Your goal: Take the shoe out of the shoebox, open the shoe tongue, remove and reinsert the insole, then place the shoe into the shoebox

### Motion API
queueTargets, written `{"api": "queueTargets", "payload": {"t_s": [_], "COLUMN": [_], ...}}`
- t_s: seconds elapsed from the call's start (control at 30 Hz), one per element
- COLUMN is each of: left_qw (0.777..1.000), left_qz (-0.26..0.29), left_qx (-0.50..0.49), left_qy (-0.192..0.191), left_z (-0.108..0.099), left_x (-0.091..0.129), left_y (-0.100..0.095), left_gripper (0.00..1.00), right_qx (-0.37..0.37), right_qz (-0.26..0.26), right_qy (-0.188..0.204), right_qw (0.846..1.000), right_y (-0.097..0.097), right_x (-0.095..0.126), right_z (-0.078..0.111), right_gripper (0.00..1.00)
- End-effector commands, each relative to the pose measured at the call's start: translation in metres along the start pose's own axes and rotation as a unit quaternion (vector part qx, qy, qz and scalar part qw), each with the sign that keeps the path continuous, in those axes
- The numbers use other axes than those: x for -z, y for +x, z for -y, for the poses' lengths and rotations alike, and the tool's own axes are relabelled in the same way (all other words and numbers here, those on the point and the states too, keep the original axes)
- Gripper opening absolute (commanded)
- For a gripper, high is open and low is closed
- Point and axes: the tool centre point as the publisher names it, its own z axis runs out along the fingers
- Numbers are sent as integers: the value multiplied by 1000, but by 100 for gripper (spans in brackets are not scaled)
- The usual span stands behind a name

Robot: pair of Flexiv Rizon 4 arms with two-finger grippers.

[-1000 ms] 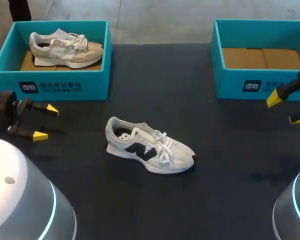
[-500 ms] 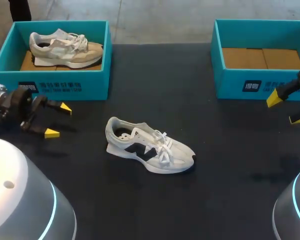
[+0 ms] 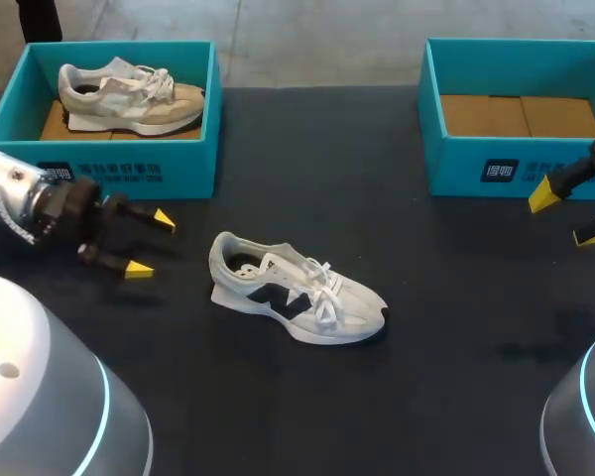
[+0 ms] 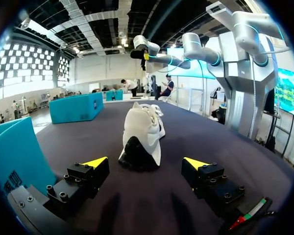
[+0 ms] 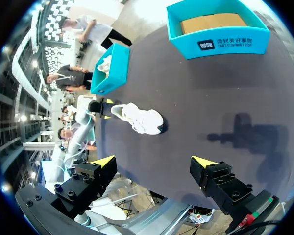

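Note:
A white sneaker [image 3: 296,291] with a dark side logo and white laces lies on the black table, heel to the left, toe to the right. My left gripper [image 3: 151,244] hangs open a short way left of its heel. In the left wrist view the shoe's heel [image 4: 141,137] sits straight ahead of the open left gripper [image 4: 146,162]. My right gripper [image 3: 569,216] is open at the right edge, in front of the empty teal shoebox [image 3: 516,171]. The right wrist view shows the sneaker [image 5: 138,118] far ahead of the right gripper [image 5: 152,160].
A second teal shoebox [image 3: 109,167] at the back left holds a beige sneaker [image 3: 129,96]. The empty box [image 5: 217,35] at the back right has a cardboard floor. The left box [image 4: 15,156] stands close beside my left gripper.
My left gripper has moved rightward toward the white sneaker's heel, staying open. The right arm and the shoe have not moved.

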Motion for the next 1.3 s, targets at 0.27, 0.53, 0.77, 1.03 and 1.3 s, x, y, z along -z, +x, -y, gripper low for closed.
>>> {"api": "queueTargets", "payload": {"t_s": [0.27, 0.53, 0.77, 1.03, 1.3], "left_qw": [1000, 1000, 1000, 999, 999], "left_qz": [4, -6, -27, -38, -52], "left_qx": [-4, -6, -4, -6, -7], "left_qy": [-1, 1, -4, -7, -8], "left_z": [-4, -3, -6, -6, -5], "left_x": [-26, -47, -64, -78, -88], "left_y": [-11, -19, -22, -22, -21], "left_gripper": [100, 100, 100, 100, 100], "right_qx": [-1, -1, -1, -1, -1], "right_qz": [1, 1, 1, 1, 1], "right_qy": [0, 0, 0, 0, 0], "right_qw": [1000, 1000, 1000, 1000, 1000], "right_y": [0, 0, 0, 0, 0], "right_x": [-1, -1, -1, -1, -1], "right_z": [0, 0, 0, 0, 0], "right_gripper": [100, 100, 100, 100, 100]}}
